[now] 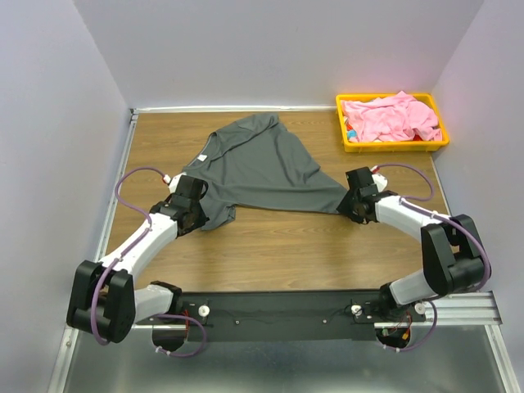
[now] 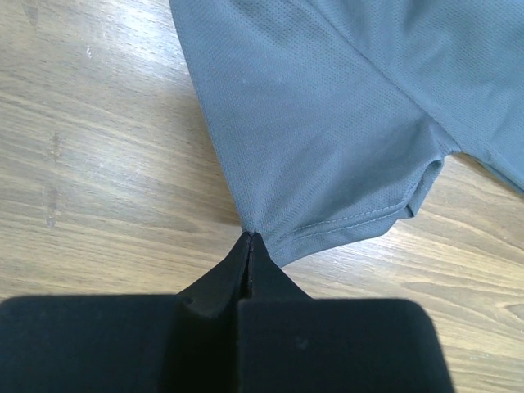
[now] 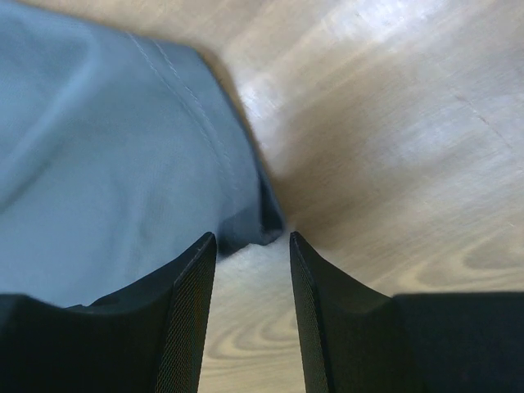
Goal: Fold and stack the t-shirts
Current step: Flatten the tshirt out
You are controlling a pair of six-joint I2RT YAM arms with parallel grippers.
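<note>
On the table (image 1: 286,246), left gripper (image 2: 250,238) is clamping the grey t-shirt (image 1: 262,164); right gripper (image 3: 252,239) is hovering half-open, empty, at its corner.

The table (image 1: 286,246) is a flat wood-grain surface enclosed by plain walls on the left, far and right sides. One grey t-shirt (image 1: 262,168) lies directly on it, unfolded and creased, reaching from the far centre towards the near left and out to a drawn corner right of centre. A yellow tray (image 1: 393,146) rests in the far right corner, well apart from the shirt, and a black rail (image 1: 278,307) runs along the near edge.
</note>
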